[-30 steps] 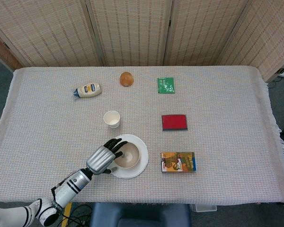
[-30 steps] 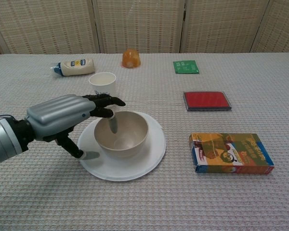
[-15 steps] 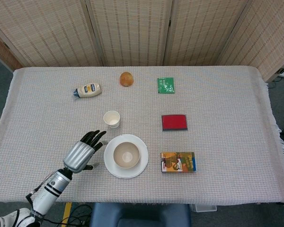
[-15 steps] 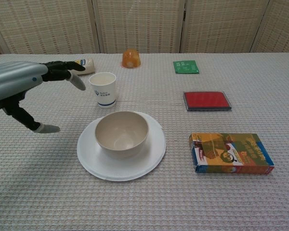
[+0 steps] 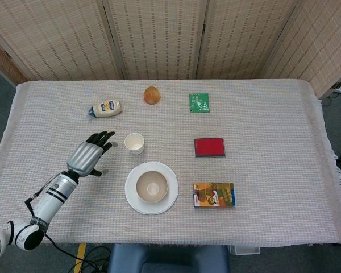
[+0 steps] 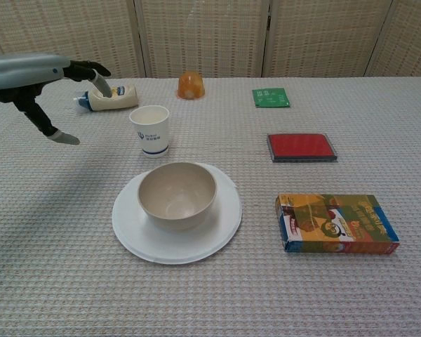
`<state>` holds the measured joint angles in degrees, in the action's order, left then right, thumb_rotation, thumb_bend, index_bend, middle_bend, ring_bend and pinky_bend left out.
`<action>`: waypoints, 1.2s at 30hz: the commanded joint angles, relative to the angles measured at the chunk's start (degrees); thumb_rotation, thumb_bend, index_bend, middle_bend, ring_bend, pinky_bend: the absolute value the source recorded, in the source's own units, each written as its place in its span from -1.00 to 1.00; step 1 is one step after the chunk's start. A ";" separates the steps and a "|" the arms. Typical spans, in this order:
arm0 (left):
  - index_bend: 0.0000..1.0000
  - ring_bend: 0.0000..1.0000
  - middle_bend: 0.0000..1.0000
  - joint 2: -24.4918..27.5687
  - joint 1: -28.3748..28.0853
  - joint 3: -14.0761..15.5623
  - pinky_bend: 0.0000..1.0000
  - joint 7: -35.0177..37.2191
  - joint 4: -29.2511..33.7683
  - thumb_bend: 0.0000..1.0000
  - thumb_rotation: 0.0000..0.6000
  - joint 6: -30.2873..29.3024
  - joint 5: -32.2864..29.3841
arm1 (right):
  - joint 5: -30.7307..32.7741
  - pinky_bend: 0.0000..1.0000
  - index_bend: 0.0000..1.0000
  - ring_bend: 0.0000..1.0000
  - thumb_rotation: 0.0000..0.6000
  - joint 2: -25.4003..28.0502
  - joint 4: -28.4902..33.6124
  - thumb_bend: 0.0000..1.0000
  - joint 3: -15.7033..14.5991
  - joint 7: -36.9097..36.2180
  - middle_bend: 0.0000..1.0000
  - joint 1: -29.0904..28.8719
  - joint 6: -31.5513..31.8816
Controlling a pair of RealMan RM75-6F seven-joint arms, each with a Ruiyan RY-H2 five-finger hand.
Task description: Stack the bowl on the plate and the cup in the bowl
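Observation:
A beige bowl (image 5: 152,186) (image 6: 177,194) sits upright on the white plate (image 5: 170,199) (image 6: 221,225) near the table's front. Behind them stands a white paper cup (image 5: 134,143) (image 6: 149,130), upright and alone. My left hand (image 5: 90,154) (image 6: 38,77) hovers open to the left of the cup, fingers spread and pointing toward it, holding nothing. A gap separates its fingertips from the cup. My right hand is not visible in either view.
A mayonnaise bottle (image 5: 105,108) (image 6: 112,97) lies at the back left, with an orange jelly cup and a green packet (image 5: 199,102) (image 6: 271,97) further back. A red case (image 5: 209,147) (image 6: 301,147) and a colourful box (image 5: 213,194) (image 6: 336,223) lie right of the plate.
My left hand let go of the bowl, leaving it on the plate, then drew back to the left and moved away toward the cup's left side.

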<state>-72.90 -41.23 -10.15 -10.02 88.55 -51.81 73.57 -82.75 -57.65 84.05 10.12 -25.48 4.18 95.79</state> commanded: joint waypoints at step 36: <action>-0.55 -1.00 -0.87 -10.63 -20.22 -0.66 -0.71 7.79 -24.29 -0.59 1.00 20.99 1.53 | 2.41 -1.00 -0.99 -1.00 1.00 0.67 2.85 -0.75 -0.73 6.28 -0.92 -2.22 -5.84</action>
<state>-83.20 -60.82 -11.19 -2.64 65.08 -31.52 74.58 -80.39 -56.99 86.90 9.36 -19.23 1.99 90.00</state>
